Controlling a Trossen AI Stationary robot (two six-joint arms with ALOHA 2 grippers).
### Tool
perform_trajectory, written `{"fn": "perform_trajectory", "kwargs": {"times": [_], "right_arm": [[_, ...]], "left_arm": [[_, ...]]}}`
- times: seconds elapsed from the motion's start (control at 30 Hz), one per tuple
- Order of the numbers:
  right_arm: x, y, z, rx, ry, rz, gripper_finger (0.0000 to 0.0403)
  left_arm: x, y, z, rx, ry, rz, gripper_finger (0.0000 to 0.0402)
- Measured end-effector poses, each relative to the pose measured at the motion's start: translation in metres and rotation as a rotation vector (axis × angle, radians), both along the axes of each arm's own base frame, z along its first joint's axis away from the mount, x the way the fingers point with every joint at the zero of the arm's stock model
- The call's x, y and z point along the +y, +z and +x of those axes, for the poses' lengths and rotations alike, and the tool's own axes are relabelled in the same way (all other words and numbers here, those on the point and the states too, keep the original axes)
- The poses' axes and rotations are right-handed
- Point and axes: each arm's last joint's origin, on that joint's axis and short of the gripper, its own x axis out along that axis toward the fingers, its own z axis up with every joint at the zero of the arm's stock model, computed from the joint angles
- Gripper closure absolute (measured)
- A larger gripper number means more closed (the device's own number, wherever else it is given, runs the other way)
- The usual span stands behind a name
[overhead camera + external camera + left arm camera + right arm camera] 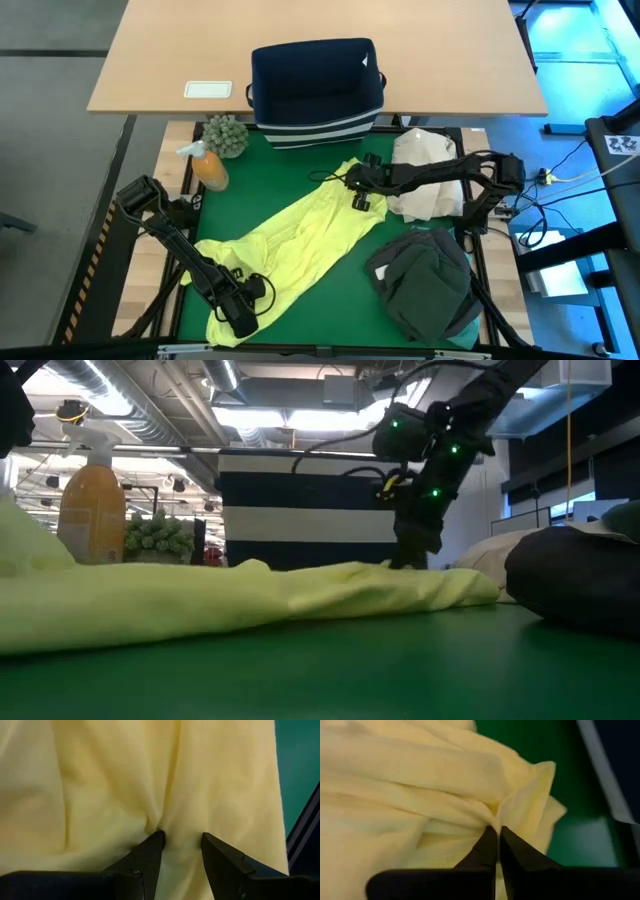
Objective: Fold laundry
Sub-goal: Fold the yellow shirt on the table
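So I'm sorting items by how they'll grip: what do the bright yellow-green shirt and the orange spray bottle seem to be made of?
Bright yellow-green shirt: soft matte knit cloth, probably cotton; it bunches into folds where the right gripper pinches it. Orange spray bottle: likely translucent plastic with a smooth, slightly glossy body and a white trigger head.

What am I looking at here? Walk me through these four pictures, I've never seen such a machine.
It is a robot with two dark arms at a green table. One picture looks down from above, one looks level across the tabletop, and two come from cameras on the wrists. A yellow-green shirt lies spread out. The left gripper has a fold of it between its fingers, at the near end; the right gripper is shut on the far end. Nearby lie a dark garment pile, a cream bundle, a navy bin and an orange bottle.
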Motion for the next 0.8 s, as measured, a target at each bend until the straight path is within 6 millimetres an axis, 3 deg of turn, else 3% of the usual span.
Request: {"fn": "perform_trajectory", "kwargs": {"times": [0.1,0.4,0.57,0.8], "right_arm": [[-0.002,0.008,0.0,0.031,-0.006,-0.045,0.0398],[-0.015,0.008,-0.009,0.137,-0.02,-0.109,0.038],[-0.026,0.008,-0.016,0.206,-0.043,-0.14,0.0379],[-0.024,0.007,-0.022,0.264,-0.025,-0.121,0.038]], "left_arm": [[-0.002,0.0,-0.002,-0.006,0.011,0.004,0.0265],[-0.005,0.0,-0.005,0.007,0.029,-0.013,0.0265],[-0.008,0.0,-0.008,0.088,0.04,-0.079,0.0265],[-0.009,0.0,-0.014,0.178,0.049,-0.109,0.0265]]}}
